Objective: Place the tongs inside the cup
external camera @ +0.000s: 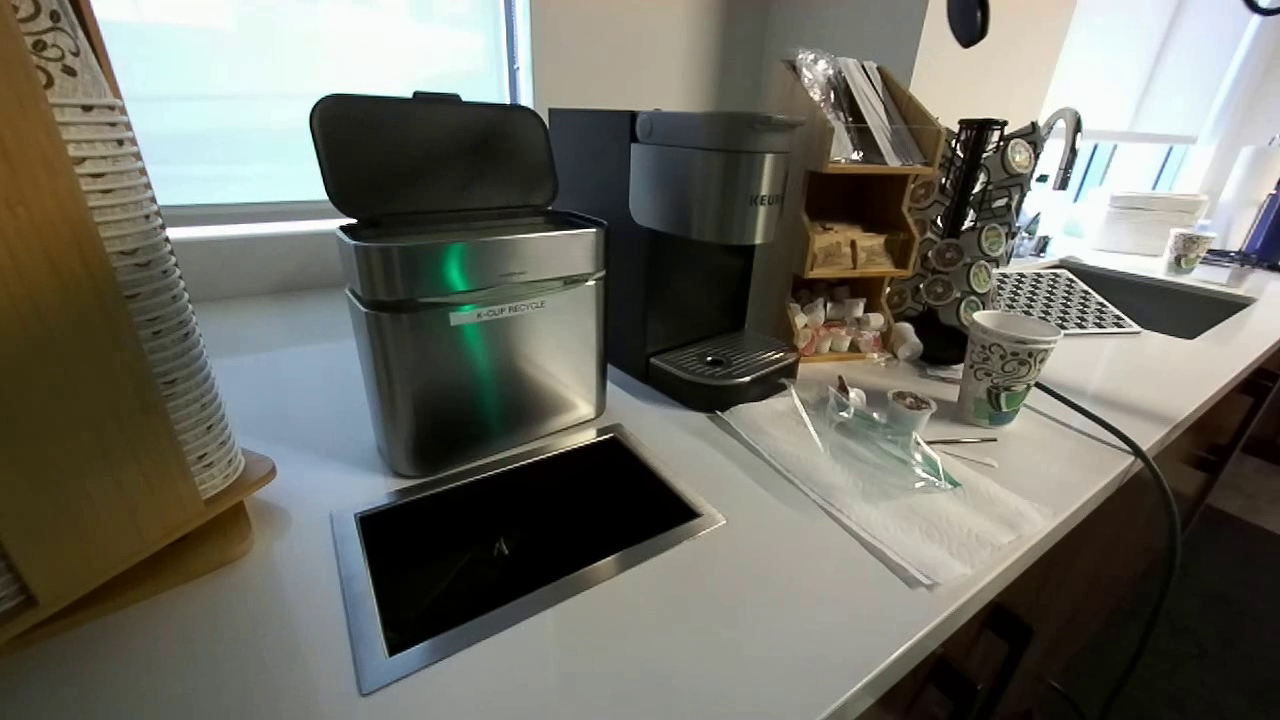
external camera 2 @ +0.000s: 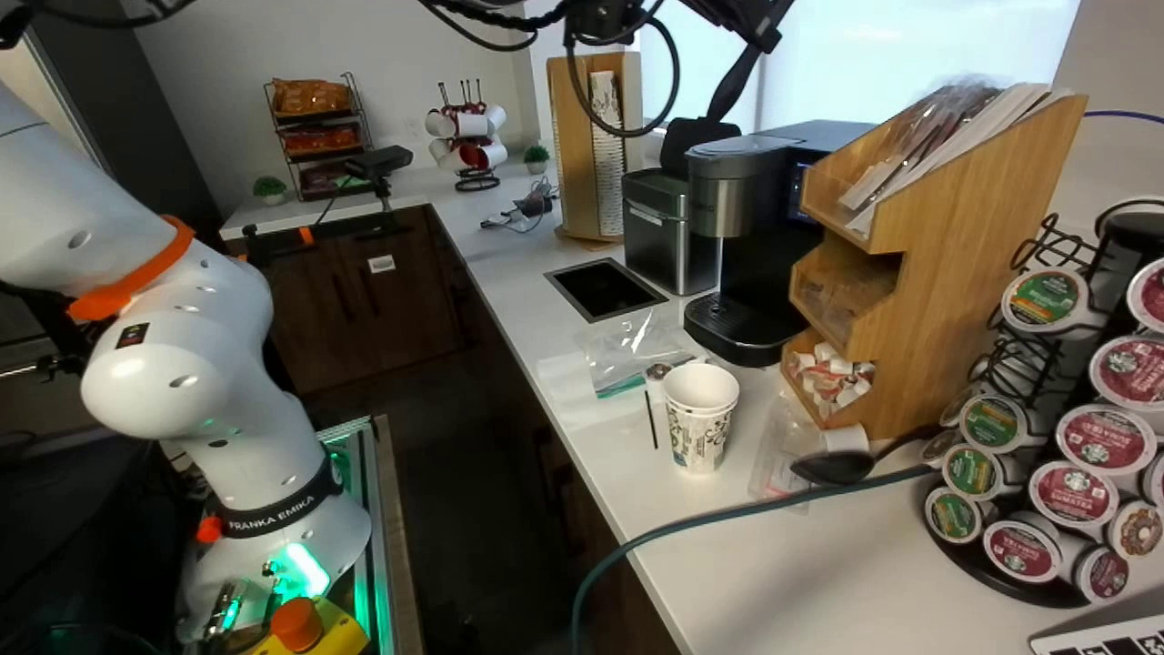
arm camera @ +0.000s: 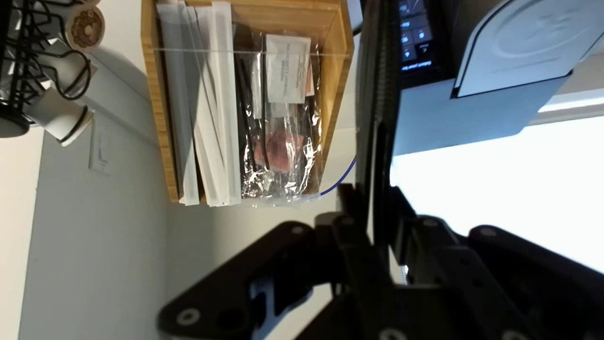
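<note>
The tongs (external camera 2: 735,84) look dark and slender against the bright window. They hang tilted from my gripper (external camera 2: 767,38) at the top of an exterior view. Their rounded dark tip (external camera: 968,20) also shows at the top edge of an exterior view, well above the counter. In the wrist view my gripper (arm camera: 375,196) is shut on the tongs (arm camera: 377,94), whose two arms lie close together. The white paper cup with the green logo (external camera: 1008,370) stands upright on the counter. It also shows in an exterior view (external camera 2: 700,418), below and apart from the tongs. The wrist view does not show it.
A wooden organizer (external camera 2: 973,218) and a coffee machine (external camera: 710,190) stand behind the cup. A pod rack (external camera 2: 1059,437) stands beside them. A plastic bag (external camera 2: 632,350) lies on paper towel. A green hose (external camera 2: 755,518) crosses the counter. A steel bin (external camera: 490,370) stands by a counter opening (external camera: 360,600).
</note>
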